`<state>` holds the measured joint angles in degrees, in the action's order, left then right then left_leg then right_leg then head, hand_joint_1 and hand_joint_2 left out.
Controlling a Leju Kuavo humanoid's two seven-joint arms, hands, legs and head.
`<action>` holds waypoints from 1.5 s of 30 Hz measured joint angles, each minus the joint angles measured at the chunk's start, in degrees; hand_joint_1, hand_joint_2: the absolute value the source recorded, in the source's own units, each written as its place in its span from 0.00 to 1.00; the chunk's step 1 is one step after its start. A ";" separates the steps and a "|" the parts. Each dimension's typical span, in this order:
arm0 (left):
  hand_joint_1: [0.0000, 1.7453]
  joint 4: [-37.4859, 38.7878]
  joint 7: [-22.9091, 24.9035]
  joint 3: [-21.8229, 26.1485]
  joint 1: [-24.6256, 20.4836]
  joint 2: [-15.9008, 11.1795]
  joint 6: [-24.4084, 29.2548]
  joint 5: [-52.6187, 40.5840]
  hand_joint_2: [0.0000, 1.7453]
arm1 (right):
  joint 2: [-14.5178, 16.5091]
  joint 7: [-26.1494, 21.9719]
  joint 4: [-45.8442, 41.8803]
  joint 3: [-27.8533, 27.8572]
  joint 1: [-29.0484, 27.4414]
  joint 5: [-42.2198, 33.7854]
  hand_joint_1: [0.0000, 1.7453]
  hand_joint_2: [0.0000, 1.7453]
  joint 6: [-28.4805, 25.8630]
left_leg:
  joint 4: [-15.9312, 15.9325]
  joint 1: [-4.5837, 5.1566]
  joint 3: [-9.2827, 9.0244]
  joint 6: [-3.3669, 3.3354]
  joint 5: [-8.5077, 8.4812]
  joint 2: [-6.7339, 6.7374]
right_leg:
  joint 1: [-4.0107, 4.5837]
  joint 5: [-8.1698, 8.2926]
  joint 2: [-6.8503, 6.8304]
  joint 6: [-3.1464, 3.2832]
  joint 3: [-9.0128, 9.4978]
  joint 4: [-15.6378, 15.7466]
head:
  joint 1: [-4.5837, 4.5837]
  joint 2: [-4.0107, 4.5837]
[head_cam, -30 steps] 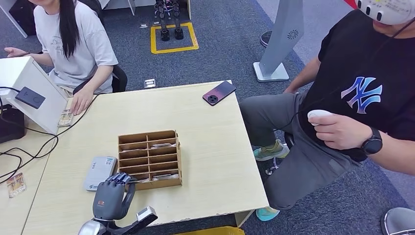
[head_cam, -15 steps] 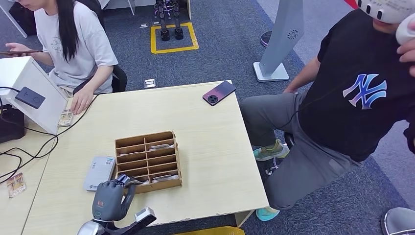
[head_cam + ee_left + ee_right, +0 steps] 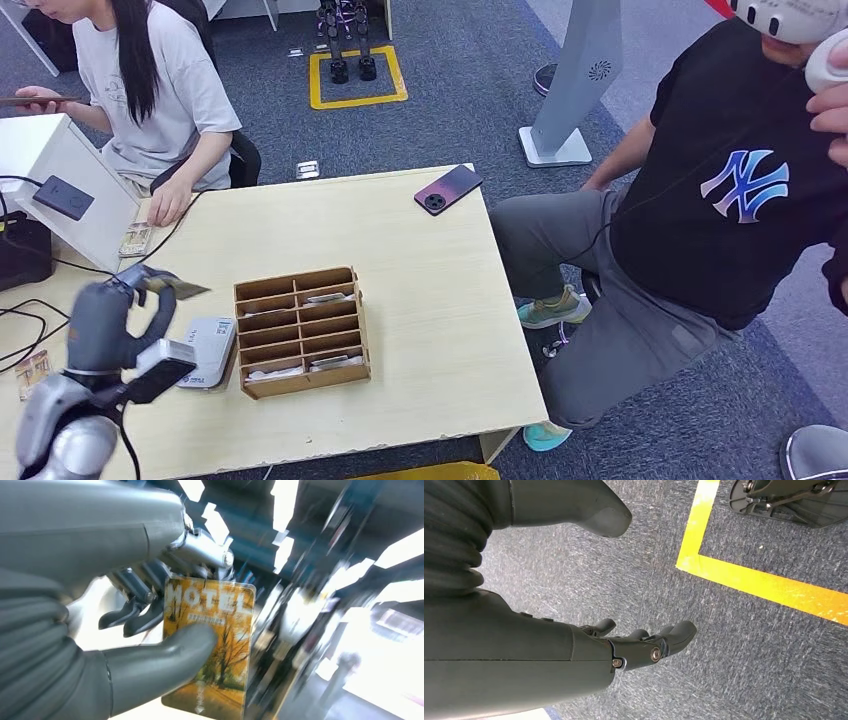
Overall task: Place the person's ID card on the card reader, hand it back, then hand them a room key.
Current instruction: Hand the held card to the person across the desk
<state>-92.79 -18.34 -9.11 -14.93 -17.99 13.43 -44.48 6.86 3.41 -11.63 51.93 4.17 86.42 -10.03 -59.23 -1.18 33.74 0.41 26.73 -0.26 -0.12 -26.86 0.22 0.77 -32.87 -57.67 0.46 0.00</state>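
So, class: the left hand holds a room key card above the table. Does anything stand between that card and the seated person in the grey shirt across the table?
Nothing visible does. The left hand pinches the key card above the table's near-left part. The person in the grey shirt sits beyond the far-left edge, with bare tabletop between. The wooden card organizer lies off to the side.

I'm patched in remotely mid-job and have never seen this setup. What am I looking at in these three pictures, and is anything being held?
This is a humanoid robot with two silver arms and many-fingered hands. The wide picture comes from its head, looking down at a wooden table. On it stand a compartmented wooden card box, a grey card reader beside it, and a phone at the far edge. Two people sit nearby.

The other two pictures come from cameras at the wrists. The left hand pinches a room key card printed "MOTEL" between thumb and fingers; in the head view it is raised over the table's left side. The right hand hangs over grey carpet with yellow tape, holding nothing.
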 joint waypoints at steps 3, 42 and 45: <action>1.00 -0.52 -0.03 0.32 -0.33 -0.16 -0.28 0.05 1.00 | 0.00 -0.01 0.00 0.00 0.00 0.05 0.00 1.00 0.01 | 0.00 0.00 -0.01 0.00 0.00 0.01 | 0.00 0.01 0.01 0.02 0.00 0.00 | 0.01 0.00; 1.00 37.73 10.33 5.86 -22.72 -1.05 18.75 -23.20 1.00 | 0.17 0.34 0.00 -0.38 0.86 2.57 0.00 1.00 1.26 | -0.02 0.03 0.14 0.09 -0.24 0.19 | -0.04 0.29 0.23 0.21 -0.31 -0.04 | -0.07 0.00; 1.00 40.45 10.44 6.02 -23.48 -0.71 17.93 -23.69 1.00 | 0.17 0.17 0.00 -0.39 0.86 2.56 0.00 1.00 1.27 | -0.02 0.04 0.21 0.09 -0.23 0.18 | -0.04 0.29 0.21 0.21 -0.36 -0.03 | -0.08 0.00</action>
<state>-52.34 -7.90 -3.09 -38.41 -18.70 31.36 -68.17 7.04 3.58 -11.63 51.54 5.03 88.98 -8.76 -59.25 -1.14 33.95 0.50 26.49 -0.08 -0.16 -26.57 0.43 0.98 -33.22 -57.70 0.38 0.00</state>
